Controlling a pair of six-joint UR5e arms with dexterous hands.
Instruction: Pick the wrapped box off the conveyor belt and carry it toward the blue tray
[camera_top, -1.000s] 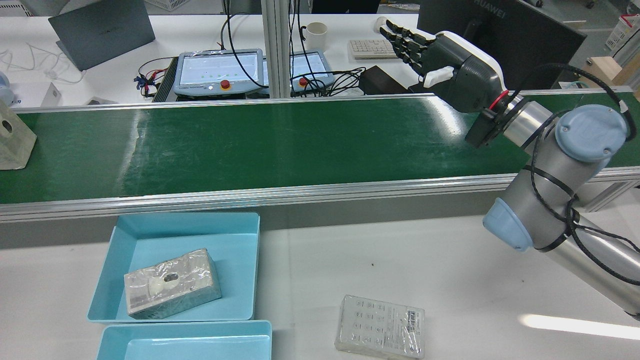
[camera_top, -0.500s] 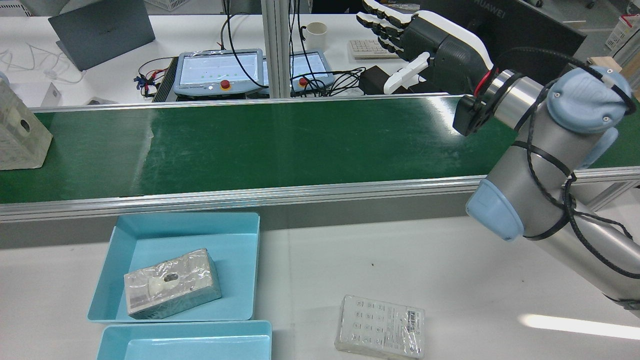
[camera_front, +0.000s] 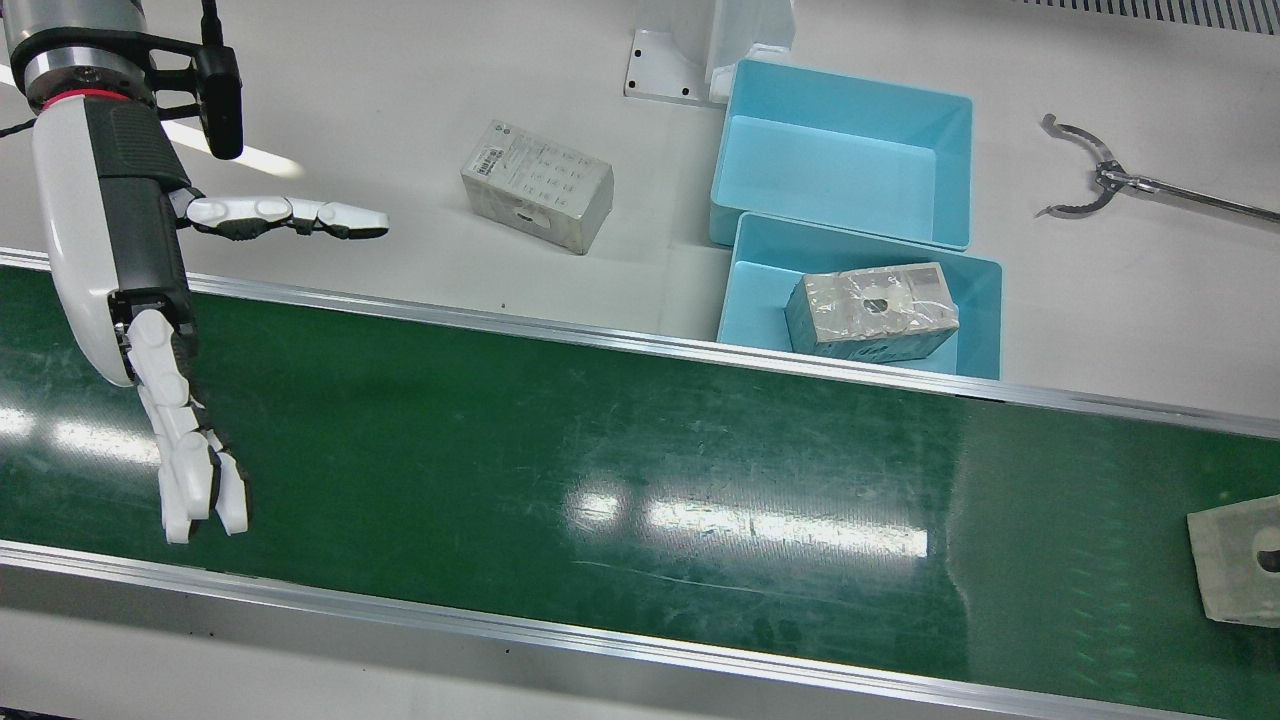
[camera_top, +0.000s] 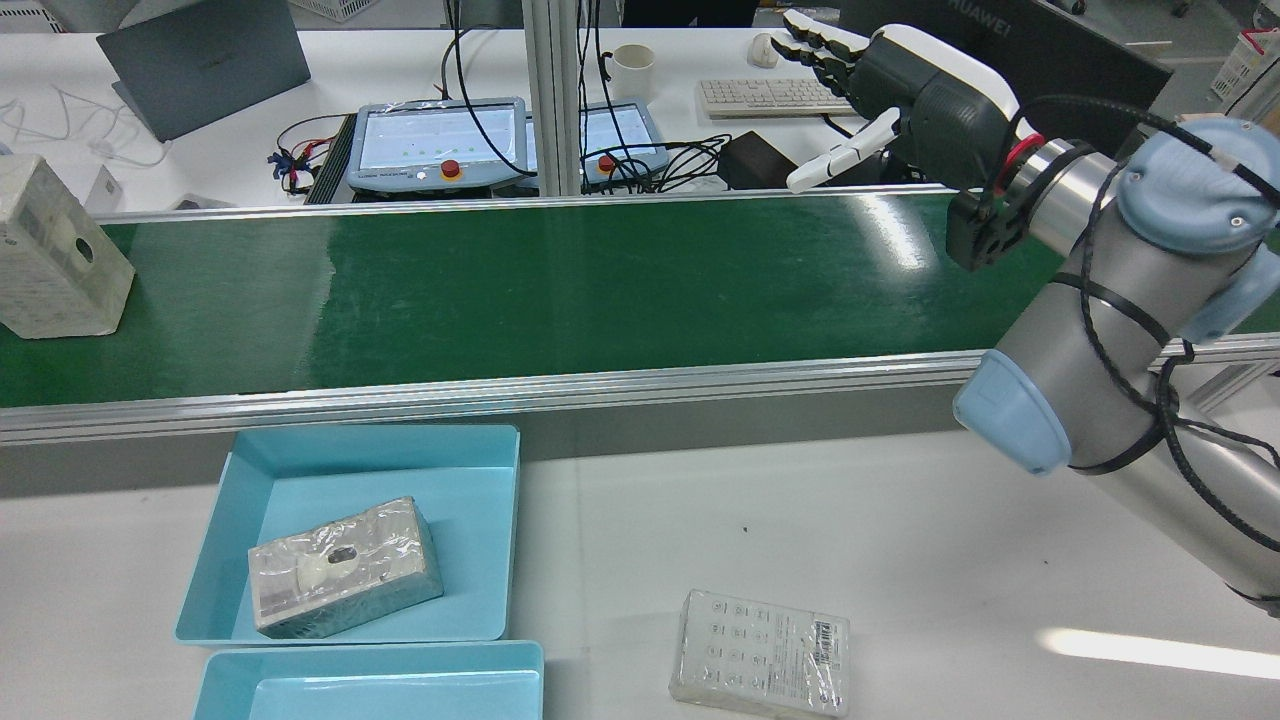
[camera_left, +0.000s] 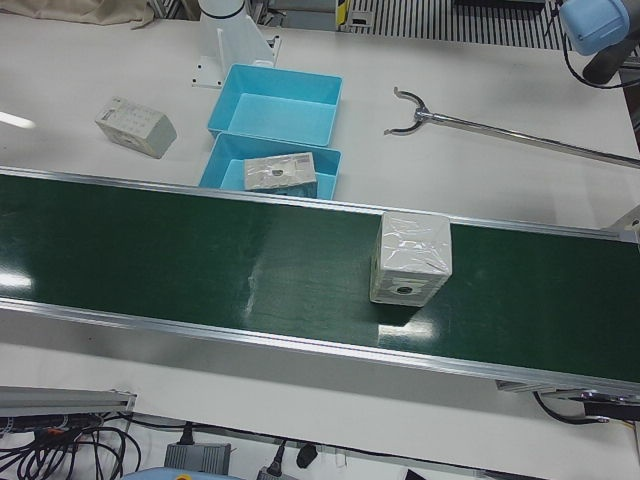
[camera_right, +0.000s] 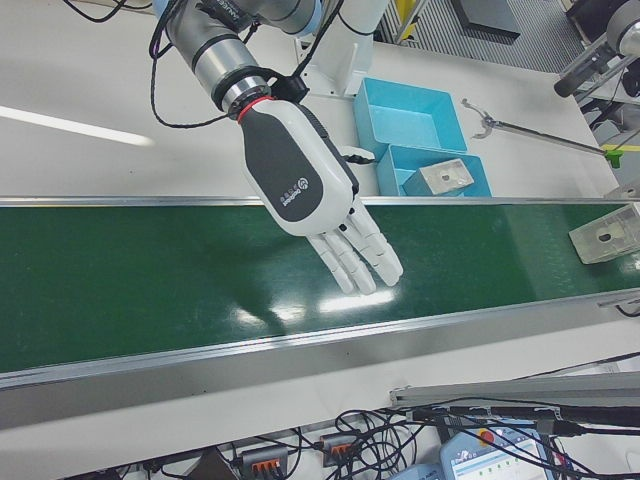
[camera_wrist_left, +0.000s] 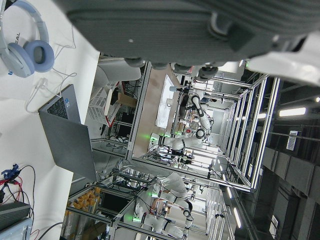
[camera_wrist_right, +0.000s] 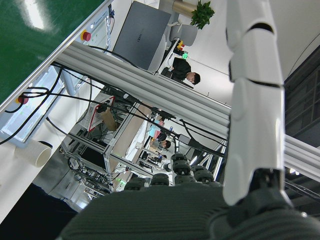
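Note:
A wrapped box (camera_top: 60, 250) stands on the green conveyor belt (camera_top: 600, 290) at the far left of the rear view. It also shows in the front view (camera_front: 1240, 560), the left-front view (camera_left: 411, 258) and the right-front view (camera_right: 607, 233). My right hand (camera_top: 900, 90) is open, fingers spread, and hovers over the other end of the belt, far from the box; it also shows in the front view (camera_front: 130, 270). The left hand (camera_wrist_left: 165, 25) shows only as a palm edge in its own view and holds nothing. A blue tray (camera_top: 370, 436) sits on the table below the belt.
That tray holds another wrapped box (camera_top: 345, 565). A second blue tray (camera_top: 370, 680) sits beside it. A clear-wrapped box (camera_top: 760, 652) lies on the white table. A metal grabber tool (camera_front: 1100, 180) lies beyond the trays. Teach pendants and cables sit behind the belt.
The wrapped box has ridden the belt further into view from the left edge. My right hand has risen, swung toward the belt's far edge, then shifted slightly right, still open.

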